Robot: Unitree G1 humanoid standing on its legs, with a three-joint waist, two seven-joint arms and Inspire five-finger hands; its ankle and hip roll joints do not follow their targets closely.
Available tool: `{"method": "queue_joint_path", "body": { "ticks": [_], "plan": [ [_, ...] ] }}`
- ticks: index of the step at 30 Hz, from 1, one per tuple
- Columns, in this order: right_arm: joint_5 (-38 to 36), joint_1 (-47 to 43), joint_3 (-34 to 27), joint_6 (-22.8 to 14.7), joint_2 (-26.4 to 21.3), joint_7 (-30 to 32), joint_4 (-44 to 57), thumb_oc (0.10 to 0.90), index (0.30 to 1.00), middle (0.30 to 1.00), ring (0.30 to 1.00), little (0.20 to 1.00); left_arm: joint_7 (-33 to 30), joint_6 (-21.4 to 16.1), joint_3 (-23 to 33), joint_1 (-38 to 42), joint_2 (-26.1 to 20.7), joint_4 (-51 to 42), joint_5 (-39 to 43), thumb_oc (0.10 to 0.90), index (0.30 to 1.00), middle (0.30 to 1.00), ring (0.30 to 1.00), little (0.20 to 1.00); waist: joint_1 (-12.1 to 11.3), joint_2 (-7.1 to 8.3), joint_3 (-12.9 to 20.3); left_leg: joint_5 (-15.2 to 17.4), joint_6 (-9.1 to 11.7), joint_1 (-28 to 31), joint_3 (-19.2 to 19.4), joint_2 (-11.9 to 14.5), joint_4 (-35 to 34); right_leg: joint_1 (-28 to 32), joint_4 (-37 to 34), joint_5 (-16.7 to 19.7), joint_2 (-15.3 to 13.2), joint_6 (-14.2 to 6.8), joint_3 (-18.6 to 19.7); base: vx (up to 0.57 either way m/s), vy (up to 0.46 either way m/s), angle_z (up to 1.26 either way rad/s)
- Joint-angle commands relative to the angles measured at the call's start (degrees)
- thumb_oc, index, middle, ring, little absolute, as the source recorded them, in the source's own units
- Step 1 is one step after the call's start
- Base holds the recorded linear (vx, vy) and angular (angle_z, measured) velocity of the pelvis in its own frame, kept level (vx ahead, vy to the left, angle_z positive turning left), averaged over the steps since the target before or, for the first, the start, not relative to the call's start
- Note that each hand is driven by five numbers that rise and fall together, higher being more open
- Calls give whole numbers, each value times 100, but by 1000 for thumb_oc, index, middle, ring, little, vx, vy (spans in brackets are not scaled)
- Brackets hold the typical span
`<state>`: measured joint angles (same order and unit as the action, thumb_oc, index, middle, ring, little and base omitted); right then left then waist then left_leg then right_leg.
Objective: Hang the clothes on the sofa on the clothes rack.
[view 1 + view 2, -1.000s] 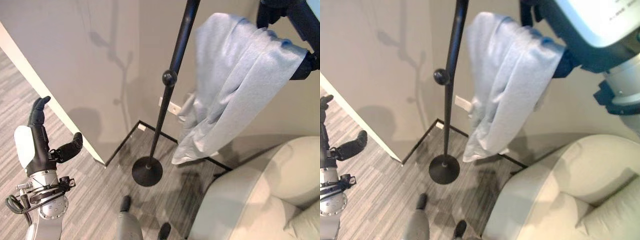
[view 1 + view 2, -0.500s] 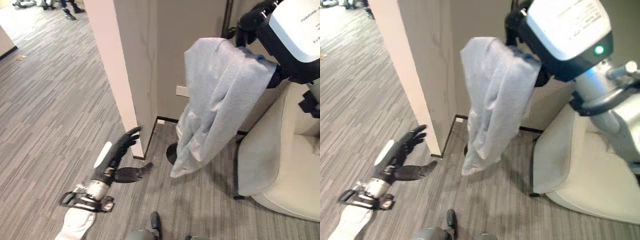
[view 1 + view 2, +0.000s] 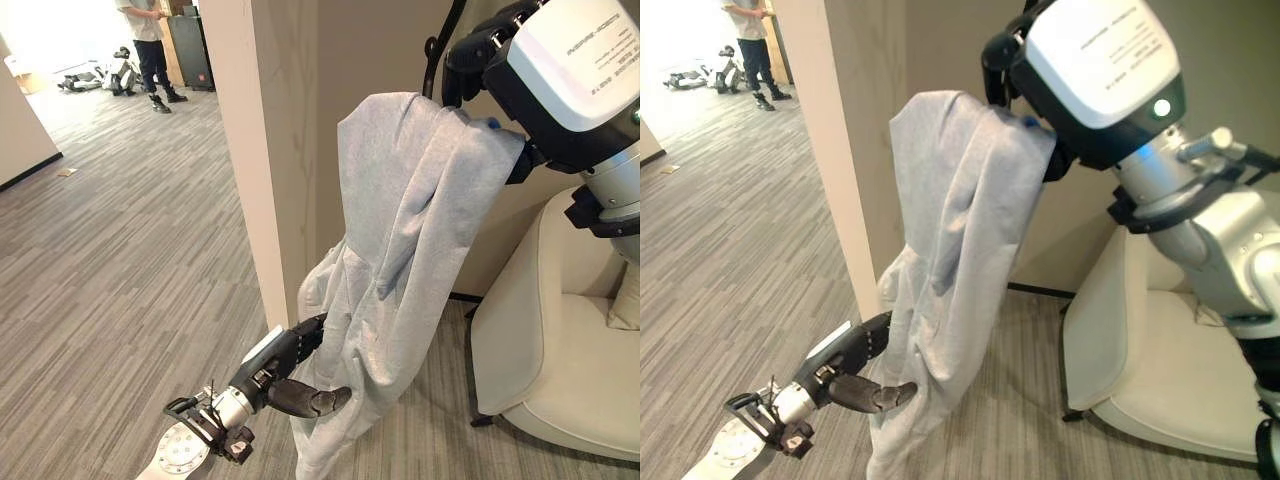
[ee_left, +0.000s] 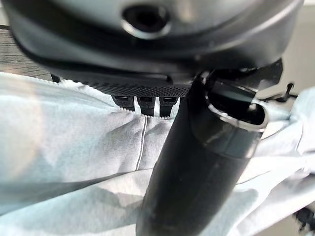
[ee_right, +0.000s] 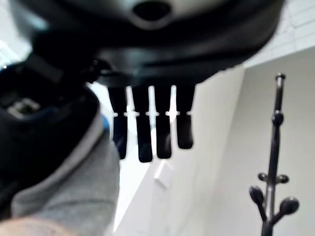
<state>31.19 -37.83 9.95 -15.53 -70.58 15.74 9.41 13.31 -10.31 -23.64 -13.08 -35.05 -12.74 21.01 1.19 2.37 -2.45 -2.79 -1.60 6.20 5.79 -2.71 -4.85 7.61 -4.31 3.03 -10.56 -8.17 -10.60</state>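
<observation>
Garment (image 3: pixel 420 230), pale grey, hangs draped over the raised right robot hand (image 3: pixel 480 62), whose fingers bend down; the left robot hand (image 3: pixel 290 355) meets its lower folds, thumb pressed to the cloth, grip uncertain. Clothes rack (image 5: pixel 273 162) stands apart by the wall, armchair (image 3: pixel 560 330) alongside. Risk: cloth may slide off the right hand during the reach.

A pale grey-blue sweatshirt (image 3: pixel 410 230) is showing soft, plain fabric against a beige wall column (image 3: pixel 265 150). The dark left robot hand (image 3: pixel 285 375) is wearing a white back cover, as is the black right robot hand (image 3: pixel 1040 90). A cream sofa (image 3: pixel 560 340) is sitting on grey striped carpet (image 3: pixel 110 260); the clothes rack (image 5: pixel 273 162) is showing black.
</observation>
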Motion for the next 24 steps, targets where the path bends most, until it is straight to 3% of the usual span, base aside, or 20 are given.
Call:
{"method": "queue_joint_path", "body": {
  "ticks": [1,3,6,10,14,15,16,24],
  "plan": [
    [-370,-1433,-117,460,108,456,-516,400,300,300,300,300,-219,-642,-35,567,43,-223,-1124,800,900,900,900,900,-135,149,400,1005,67,71,-2,360,214,-802,562,-206,-42,-66,170,53,-68,-1],
    [-440,-1614,0,425,176,536,-368,400,300,300,300,300,-852,-874,-518,1294,219,547,-2877,800,900,900,900,900,-70,206,456,998,89,90,-11,382,184,-765,563,-268,-7,-37,178,55,-75,3],
    [-685,-2079,280,440,391,640,-209,400,300,300,300,300,-1720,-721,-1364,2643,1142,2226,-4220,800,900,900,900,900,108,254,535,1008,97,109,14,401,144,-752,591,-346,37,2,215,35,-57,-1],
    [-1057,-2001,124,374,514,661,36,400,300,300,300,300,-2593,-359,-1532,3280,1776,3839,-5063,800,900,900,900,900,273,225,586,1032,106,159,96,410,102,-741,595,-395,65,28,255,41,-26,-8],
    [-1220,-1828,-53,352,490,658,157,400,300,300,300,300,-2789,-278,-1440,3362,1841,4066,-5105,800,900,900,900,900,296,230,593,1034,117,183,127,422,83,-734,584,-404,69,32,263,19,-15,-11],
    [-1252,-1779,-79,337,513,669,160,400,300,300,300,300,-2797,-257,-1428,3402,1902,4103,-5022,764,846,846,846,846,320,230,600,1031,122,192,143,424,78,-731,574,-403,75,34,263,21,-29,-8],
    [-1282,-1660,-215,361,434,677,142,400,300,300,300,300,-2754,-274,-1347,3281,1944,4021,-4780,400,300,300,300,300,320,242,612,1028,131,211,163,440,53,-705,517,-394,99,44,280,0,0,0],
    [-1286,-1133,-565,379,420,777,68,400,300,300,300,300,-3080,-148,-824,3049,2052,3838,-4196,400,300,300,300,300,307,277,672,1029,133,217,168,456,44,-640,445,-397,137,65,273,0,0,0]
  ]
}}
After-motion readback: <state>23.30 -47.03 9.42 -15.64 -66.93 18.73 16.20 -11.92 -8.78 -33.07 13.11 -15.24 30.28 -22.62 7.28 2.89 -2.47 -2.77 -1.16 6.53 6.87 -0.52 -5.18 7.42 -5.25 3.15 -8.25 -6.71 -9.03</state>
